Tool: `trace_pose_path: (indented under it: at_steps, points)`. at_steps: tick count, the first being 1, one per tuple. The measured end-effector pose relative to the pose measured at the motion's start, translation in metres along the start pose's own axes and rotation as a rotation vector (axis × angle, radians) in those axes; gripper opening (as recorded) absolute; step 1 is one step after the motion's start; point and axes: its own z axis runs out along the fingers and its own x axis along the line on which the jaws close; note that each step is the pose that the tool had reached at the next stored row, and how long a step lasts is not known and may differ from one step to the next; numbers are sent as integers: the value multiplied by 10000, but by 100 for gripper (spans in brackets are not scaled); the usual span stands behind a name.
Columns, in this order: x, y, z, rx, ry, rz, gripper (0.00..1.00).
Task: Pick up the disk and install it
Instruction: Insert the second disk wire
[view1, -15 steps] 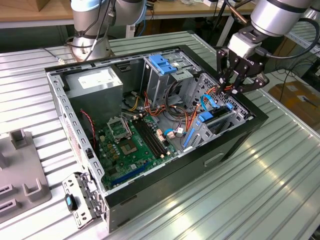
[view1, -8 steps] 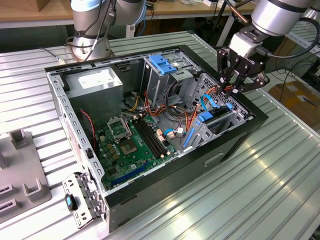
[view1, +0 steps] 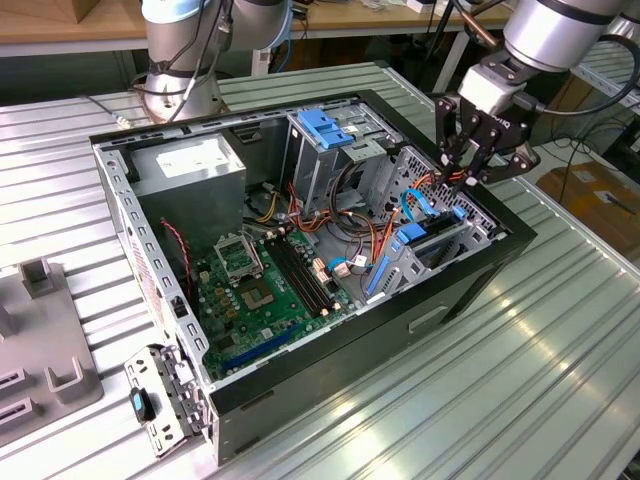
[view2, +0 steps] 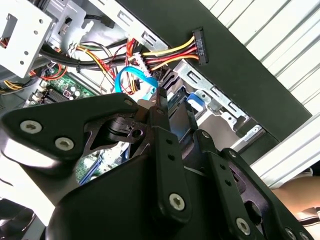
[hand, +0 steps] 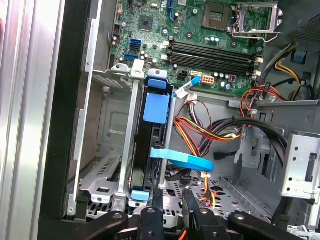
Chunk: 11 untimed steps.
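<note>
1. Blue plastic marks the disk (hand: 150, 150): in the first wrist view we see it standing on edge in the metal cage (hand: 107, 150) at the edge of the computer case (view1: 470, 290), with a blue rail frame at both ends and a blue pad on its upper face.
2. In the exterior view we find the same disk (view1: 432, 243) in the corner of the case nearest the exterior view's right, beside the motherboard (view1: 270, 285).
3. Our claw (view1: 470, 172) hangs just above that corner, its fingers pointing down into the case. It holds nothing; the black fingers (hand: 189, 202) stand close together with only a narrow gap, so we judge it nearly closed and empty.
4. The relation that matters: the disk lies directly below and slightly ahead of the claw, and its long axis runs away from the fingertips toward the motherboard, along the slot of the cage. The fingertips sit just beside the near end of the disk, apart from it as far as we can tell.
5. A light-blue flat cable (hand: 182, 159) crosses the disk's side, and a bundle of coloured wires (hand: 220, 132) lies just beside it.
6. We judge the disk already seated in its slot, though whether it is fully locked we cannot tell.
7. The case rests on a ribbed metal surface (view1: 560, 370).
</note>
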Motion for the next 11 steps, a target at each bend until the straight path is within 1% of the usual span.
trace_pose_path:
  at_steps: [3,7,11]
  points:
    - [1,-56,3,0,0,-1,30]
    - [3,-114,6,0,-1,-2,30]
    - [6,-153,8,0,0,-2,30]
